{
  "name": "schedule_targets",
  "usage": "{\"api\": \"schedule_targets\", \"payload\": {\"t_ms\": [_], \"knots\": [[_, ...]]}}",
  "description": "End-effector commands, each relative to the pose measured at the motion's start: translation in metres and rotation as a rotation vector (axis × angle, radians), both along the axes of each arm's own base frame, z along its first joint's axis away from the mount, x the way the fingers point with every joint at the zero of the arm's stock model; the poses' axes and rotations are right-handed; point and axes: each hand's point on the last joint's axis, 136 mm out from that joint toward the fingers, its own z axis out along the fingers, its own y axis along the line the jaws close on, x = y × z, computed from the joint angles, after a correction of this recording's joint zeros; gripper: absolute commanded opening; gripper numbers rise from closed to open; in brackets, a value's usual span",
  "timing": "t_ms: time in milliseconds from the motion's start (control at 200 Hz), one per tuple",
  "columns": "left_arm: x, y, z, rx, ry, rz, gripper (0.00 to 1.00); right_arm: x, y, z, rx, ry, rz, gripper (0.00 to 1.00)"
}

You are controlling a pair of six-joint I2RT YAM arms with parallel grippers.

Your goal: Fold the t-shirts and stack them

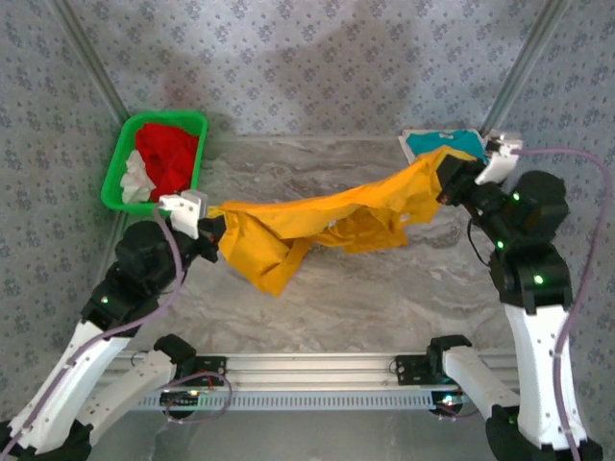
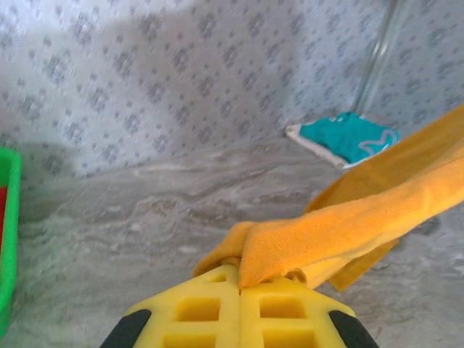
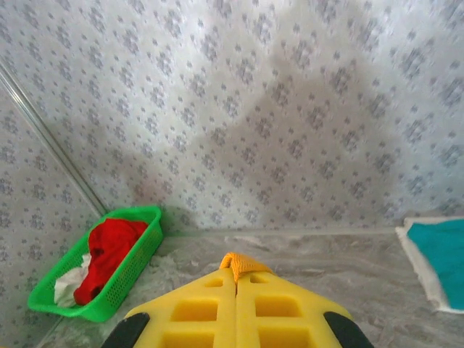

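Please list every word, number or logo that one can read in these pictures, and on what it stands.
No text can be read.
The teal t-shirt bears a white mark, too blurred to read.
The yellow-orange t-shirt shows plain cloth, no writing.

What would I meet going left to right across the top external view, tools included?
Green basket → left tool → yellow-orange t-shirt → right tool. Both tools are shut on that shirt.

Basket [image 1: 115,173] back left, folded t-shirt [image 1: 432,145] back right, stretched t-shirt [image 1: 317,221] between
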Motion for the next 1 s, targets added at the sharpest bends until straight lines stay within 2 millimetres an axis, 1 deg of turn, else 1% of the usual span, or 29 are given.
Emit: {"api": "schedule_targets", "payload": {"t_ms": [0,50,110,210,235,280,385,465,560,615,685,690,740,789,799,804,819,829,834,849,854,869,874,904,929,944,949,969,994], "knots": [[-0.026,0.002,0.044,0.011,-0.084,-0.081,0.00,-0.039,-0.016,0.029,-0.022,-0.075,-0.071,0.00],[-0.034,0.003,0.061,0.007,-0.105,-0.105,0.00,-0.053,-0.018,0.043,-0.014,-0.112,-0.072,0.00],[-0.043,0.003,0.079,0.001,-0.123,-0.132,0.00,-0.063,-0.018,0.048,-0.009,-0.111,-0.068,0.00],[-0.047,0.005,0.095,0.021,-0.114,-0.137,0.00,-0.075,-0.019,0.066,0.007,-0.145,-0.066,0.00],[-0.046,0.006,0.099,0.028,-0.117,-0.130,0.00,-0.075,-0.020,0.069,0.011,-0.152,-0.069,0.00],[-0.043,0.007,0.097,0.064,-0.088,-0.119,0.00,-0.074,-0.021,0.074,0.014,-0.161,-0.076,0.00],[-0.027,0.004,0.104,0.130,-0.077,-0.093,0.00,-0.057,-0.021,0.081,0.003,-0.153,-0.086,0.00],[-0.002,0.001,0.105,0.207,-0.080,-0.047,0.00,-0.028,-0.024,0.080,-0.014,-0.125,-0.126,0.00],[0.037,-0.007,0.098,0.267,-0.054,-0.022,0.00,0.021,-0.026,0.073,-0.038,-0.082,-0.170,0.00],[0.064,-0.009,0.093,0.226,-0.018,-0.033,0.00,0.050,-0.025,0.065,-0.044,-0.045,-0.182,0.00],[0.106,0.002,0.083,0.134,0.039,-0.027,0.00,0.091,-0.026,0.053,-0.084,0.010,-0.206,0.00],[0.109,0.002,0.082,0.131,0.042,-0.028,0.00,0.097,-0.026,0.051,-0.090,0.016,-0.210,0.00],[0.140,0.009,0.063,0.133,0.085,-0.014,0.00,0.129,-0.027,0.038,-0.104,0.051,-0.225,0.00],[0.168,0.011,0.038,0.174,0.125,-0.012,0.00,0.161,-0.027,0.017,-0.104,0.095,-0.231,0.00],[0.176,0.010,0.029,0.184,0.144,-0.013,0.00,0.168,-0.027,0.012,-0.103,0.105,-0.232,0.00],[0.176,0.010,0.030,0.186,0.137,-0.013,0.00,0.171,-0.027,0.010,-0.103,0.110,-0.233,0.00],[0.186,0.010,0.017,0.199,0.162,-0.015,0.00,0.181,-0.028,0.001,-0.100,0.130,-0.236,0.00],[0.189,0.009,0.017,0.204,0.156,-0.019,0.00,0.187,-0.028,-0.005,-0.097,0.142,-0.235,0.00],[0.194,0.008,0.009,0.209,0.173,-0.022,0.00,0.190,-0.028,-0.008,-0.096,0.149,-0.235,0.00],[0.199,0.008,0.006,0.215,0.172,-0.029,0.00,0.198,-0.028,-0.016,-0.092,0.165,-0.237,0.00],[0.204,0.007,-0.002,0.220,0.190,-0.033,0.00,0.202,-0.028,-0.019,-0.091,0.172,-0.237,0.00],[0.208,0.006,-0.005,0.227,0.190,-0.043,0.00,0.212,-0.029,-0.031,-0.094,0.192,-0.242,0.00],[0.213,0.005,-0.013,0.232,0.206,-0.047,0.00,0.215,-0.030,-0.034,-0.094,0.198,-0.244,0.00],[0.226,0.001,-0.030,0.241,0.231,-0.069,0.00,0.230,-0.031,-0.050,-0.086,0.226,-0.250,0.00],[0.237,-0.001,-0.045,0.250,0.250,-0.089,0.00,0.247,-0.032,-0.070,-0.082,0.255,-0.259,0.00],[0.244,-0.003,-0.053,0.254,0.261,-0.098,0.03,0.252,-0.033,-0.076,-0.081,0.263,-0.261,0.00],[0.247,-0.003,-0.057,0.256,0.265,-0.102,0.03,0.258,-0.033,-0.084,-0.081,0.276,-0.264,0.00],[0.256,-0.004,-0.069,0.263,0.281,-0.111,0.07,0.265,-0.034,-0.092,-0.076,0.290,-0.270,0.00],[0.268,-0.006,-0.086,0.276,0.304,-0.124,0.08,0.280,-0.035,-0.112,-0.070,0.325,-0.274,0.00]]}}
